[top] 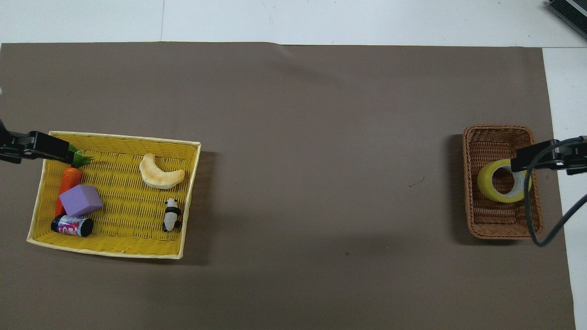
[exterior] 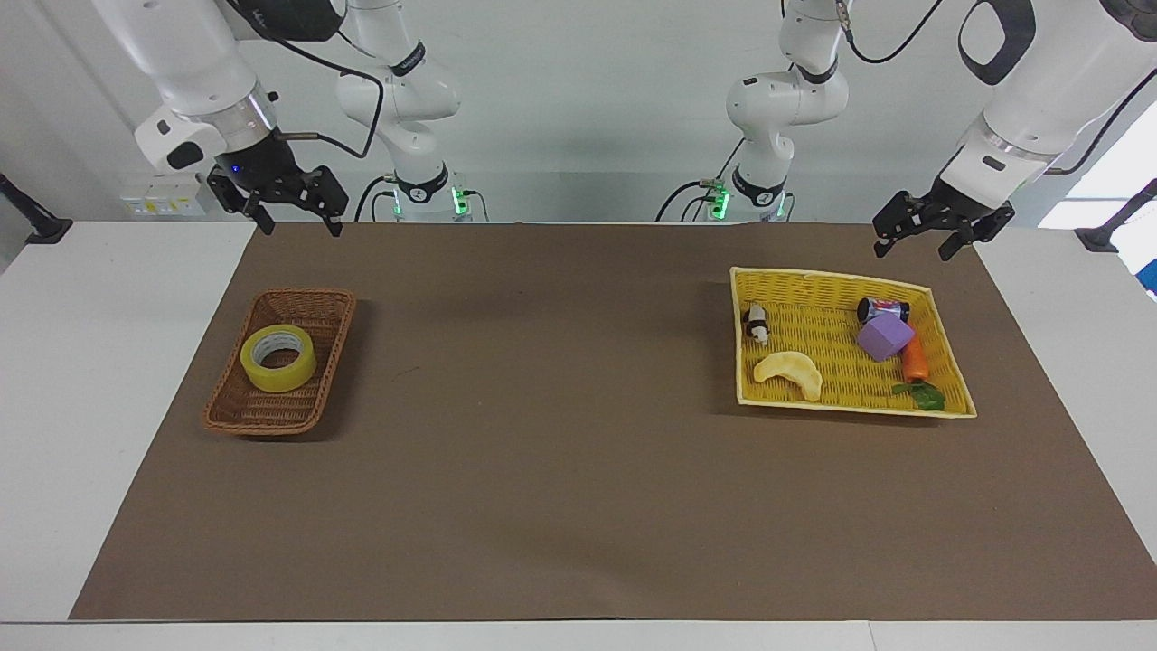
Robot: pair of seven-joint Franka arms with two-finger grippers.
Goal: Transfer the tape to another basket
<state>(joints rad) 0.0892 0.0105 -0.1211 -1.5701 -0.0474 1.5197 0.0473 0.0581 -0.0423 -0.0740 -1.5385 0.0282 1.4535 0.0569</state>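
Observation:
The tape [exterior: 278, 358], a yellow roll with a grey-white core, lies flat inside the brown wicker basket [exterior: 235, 411] at the right arm's end of the table. In the overhead view the tape [top: 490, 185] shows in the same basket [top: 495, 135]. My right gripper [exterior: 301, 226] hangs high in the air over the mat's edge on the robots' side of the basket, open and holding nothing. My left gripper [exterior: 913, 251] is also open and empty. It hovers over the corner of the yellow tray [exterior: 813, 276] nearest the carrot's leaves.
The flat yellow tray holds a pale crescent piece [exterior: 789, 372], a panda figure [exterior: 756, 324], a small can [exterior: 883, 309], a purple block [exterior: 885, 337] and a carrot [exterior: 915, 360]. Bare brown mat [exterior: 560, 407] lies between basket and tray.

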